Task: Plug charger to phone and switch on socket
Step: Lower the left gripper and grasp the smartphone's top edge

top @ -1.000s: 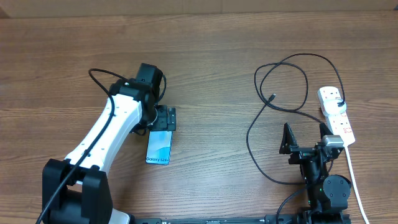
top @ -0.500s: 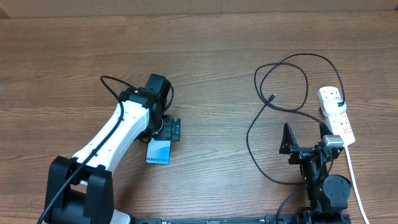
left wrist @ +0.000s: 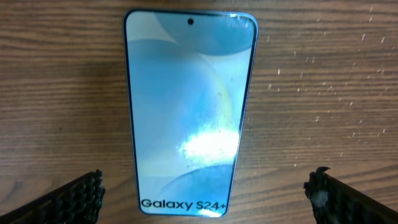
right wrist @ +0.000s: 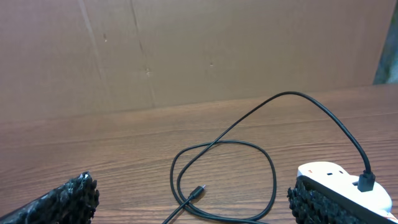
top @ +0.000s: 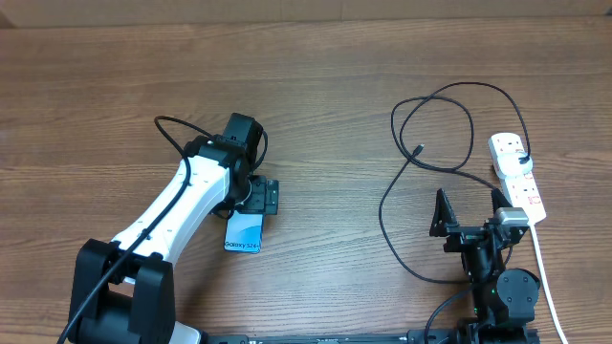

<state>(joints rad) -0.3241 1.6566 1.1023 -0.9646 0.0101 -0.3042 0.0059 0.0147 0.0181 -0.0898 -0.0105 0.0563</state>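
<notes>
Phone (left wrist: 186, 112) flat on counter (top: 96, 96), screen up, directly beneath left end effector (left wrist: 205, 185), which is wide open and empty, fingers outside both long edges, not touching. Best lowered squarely and closed on the long edges, short ends left free for plugging. Right end effector (top: 469, 210) likewise spread wide, holding nothing, near socket (top: 521, 177). Charger (top: 382, 205) looped between the arms, plugged in at the socket, connector tip (top: 421, 149) loose, well apart from phone. Watch the loops beside the right arm: likely snag.
</notes>
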